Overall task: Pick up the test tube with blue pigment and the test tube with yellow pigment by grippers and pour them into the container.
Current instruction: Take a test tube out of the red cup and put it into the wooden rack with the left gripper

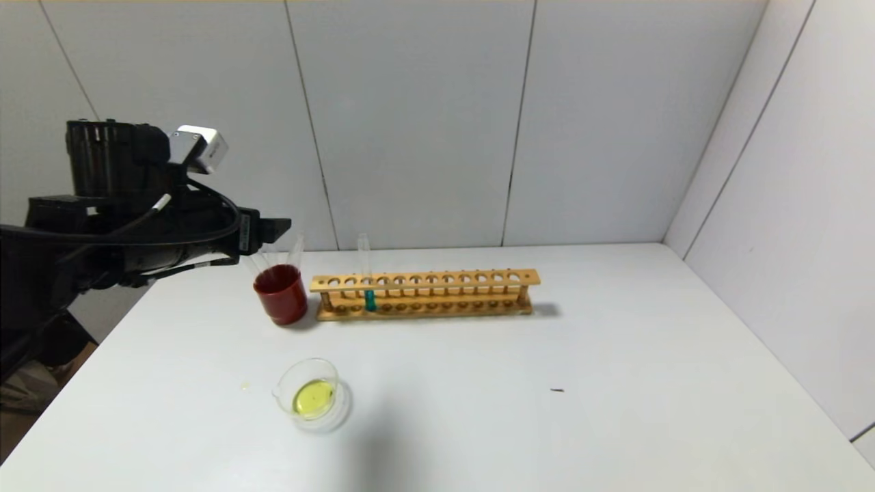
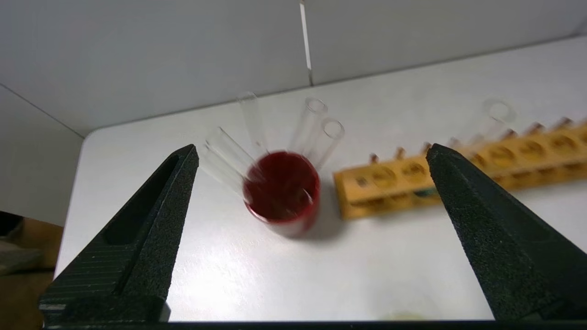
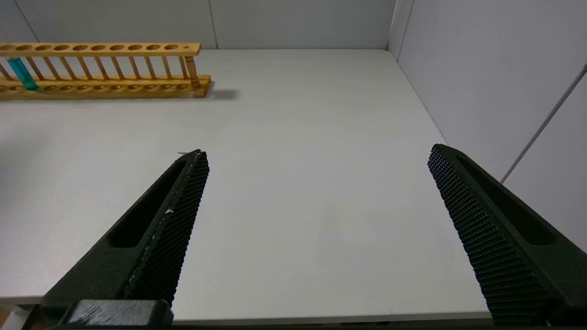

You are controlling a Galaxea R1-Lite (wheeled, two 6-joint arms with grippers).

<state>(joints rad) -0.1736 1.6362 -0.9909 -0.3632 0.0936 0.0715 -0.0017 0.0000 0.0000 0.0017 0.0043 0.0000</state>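
The right end effector (image 3: 317, 150) hangs over the near right part of the counter (image 1: 547, 383), fingers spread wide with nothing between them. It is well apart from everything else.

Toward the near left edge sits the container (image 1: 287, 383), with a pool of yellow liquid already in it. No tube with yellow in it shows anywhere, so the yellow half of the job looks done.

Further back, near the far left corner, the left end effector (image 2: 312, 147) hovers above the red cup (image 1: 281, 295). It is also spread and empty. Colourless empty tubes (image 2: 316, 123) lean in the cup.

Just beside the cup stands the wooden rack (image 1: 424, 281), and the test tube with blue pigment (image 1: 369, 297) stands upright in a hole near its left end.

The blue tube is probably next. Approach it square-on and pinch the bare glass above the rack's top rail. Lift straight up until the rounded end clears the hole, so the rack is not dragged into the cup. Then carry the tube upright to the dish and tip it slowly.
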